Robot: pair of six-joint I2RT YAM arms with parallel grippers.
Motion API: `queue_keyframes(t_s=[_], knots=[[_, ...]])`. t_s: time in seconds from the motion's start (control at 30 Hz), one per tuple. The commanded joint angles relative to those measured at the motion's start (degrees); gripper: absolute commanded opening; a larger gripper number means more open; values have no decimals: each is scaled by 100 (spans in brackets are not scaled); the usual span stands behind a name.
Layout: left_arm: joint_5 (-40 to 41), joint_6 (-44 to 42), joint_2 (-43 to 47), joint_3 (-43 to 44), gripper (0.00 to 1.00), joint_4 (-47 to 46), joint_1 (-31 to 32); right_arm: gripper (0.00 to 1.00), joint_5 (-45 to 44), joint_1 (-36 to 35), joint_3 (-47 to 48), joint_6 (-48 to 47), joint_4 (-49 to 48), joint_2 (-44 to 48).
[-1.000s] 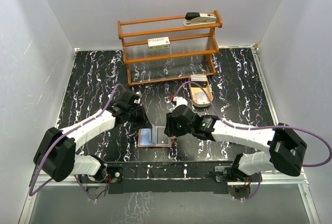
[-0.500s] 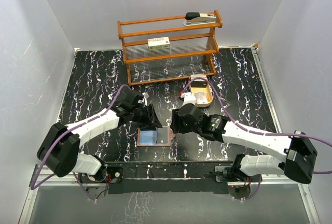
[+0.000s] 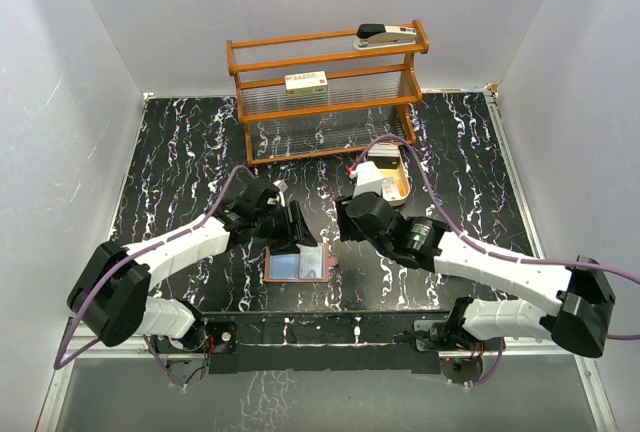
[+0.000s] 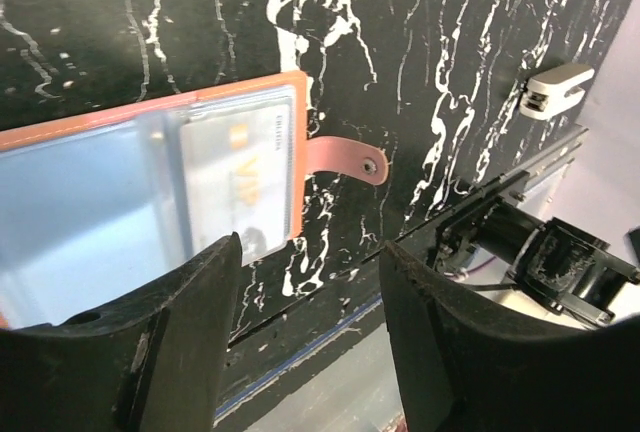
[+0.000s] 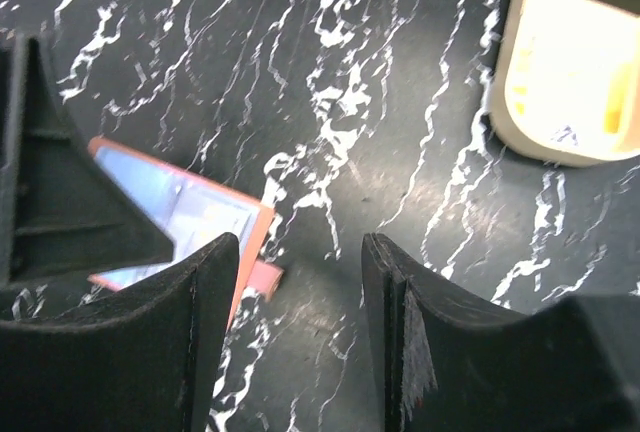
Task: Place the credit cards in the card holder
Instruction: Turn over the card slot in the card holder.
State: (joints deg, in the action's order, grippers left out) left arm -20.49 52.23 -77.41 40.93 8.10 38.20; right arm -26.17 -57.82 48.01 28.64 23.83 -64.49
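Note:
The card holder [image 3: 298, 265] lies open and flat near the table's front edge, its orange-brown rim [image 4: 240, 88] and closing tab [image 4: 346, 161] in plain sight. Behind its clear pockets sits one credit card, a pale one [image 4: 236, 177] printed "VIP"; the light blue pocket is empty. My left gripper [image 3: 296, 228] [image 4: 310, 252] hangs open just above the holder's far edge, nothing between its fingers. My right gripper [image 3: 346, 218] [image 5: 300, 247] is open and empty over bare table, to the right of and behind the holder [image 5: 190, 208].
An oval wooden tray [image 3: 386, 178] [image 5: 566, 62] with credit cards in it lies behind the right gripper. A wooden shelf rack [image 3: 325, 92] at the back carries a stapler [image 3: 385, 32] and a small box [image 3: 306, 81]. The arm bases [image 4: 545, 262] stand at the front edge.
My left gripper has opened and moved right, over the holder. My right gripper has pulled up and back from the holder's right side, opening wider.

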Motion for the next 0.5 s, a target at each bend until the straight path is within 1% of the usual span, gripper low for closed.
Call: queue_keyframes(t_s=[0.0,0.07,0.3,0.4,0.47], knots=[[409,-275,448,111,57,552,-104,53,-721,294,737,-1038,-275,-478],[352,-371,569,42,58,658,-242,53,-892,457,855,-1345,-331,-710],[-36,-730,1206,-332,63,895,-892,54,337,1797,1140,-3246,-889,-1352],[5,-1031,1403,-281,65,1146,-939,56,892,2420,1290,-3947,-1081,-1660],[55,-1223,1481,-186,66,1339,-941,58,1383,2773,1375,-4467,-1258,-1866]])
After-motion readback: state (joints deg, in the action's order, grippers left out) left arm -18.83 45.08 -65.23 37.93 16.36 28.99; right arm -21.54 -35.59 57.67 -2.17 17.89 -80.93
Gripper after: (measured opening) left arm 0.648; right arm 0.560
